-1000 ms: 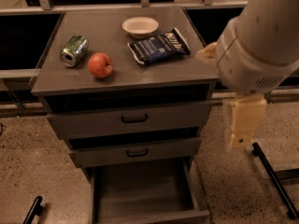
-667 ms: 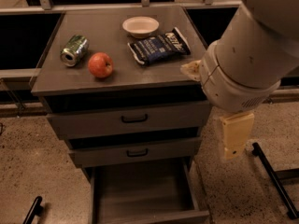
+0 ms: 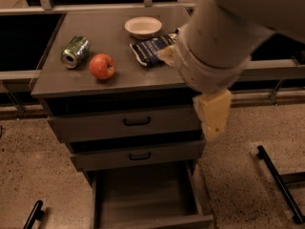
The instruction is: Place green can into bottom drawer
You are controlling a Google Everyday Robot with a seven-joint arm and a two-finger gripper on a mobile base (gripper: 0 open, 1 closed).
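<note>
The green can [image 3: 75, 51] lies on its side at the left of the grey cabinet top [image 3: 114, 85], its silver top facing the front. The bottom drawer [image 3: 143, 194] is pulled open below the two upper drawers, and its plain grey interior holds nothing. My arm [image 3: 219, 37] fills the upper right of the view. The gripper [image 3: 212, 113], a pale cream part hanging from the arm, sits at the cabinet's right front corner, level with the top drawer. It is far right of the can and holds nothing that I can see.
A red apple [image 3: 102, 66] lies just right of the can. A white bowl [image 3: 143, 26] and a dark blue chip bag [image 3: 151, 49] sit toward the back right, partly behind my arm. The two upper drawers [image 3: 137, 121] with black handles are shut. The floor is speckled.
My arm has swung left and closer, now covering part of the cabinet's right side and the chip bag. The can, the apple and the drawers have not moved.
</note>
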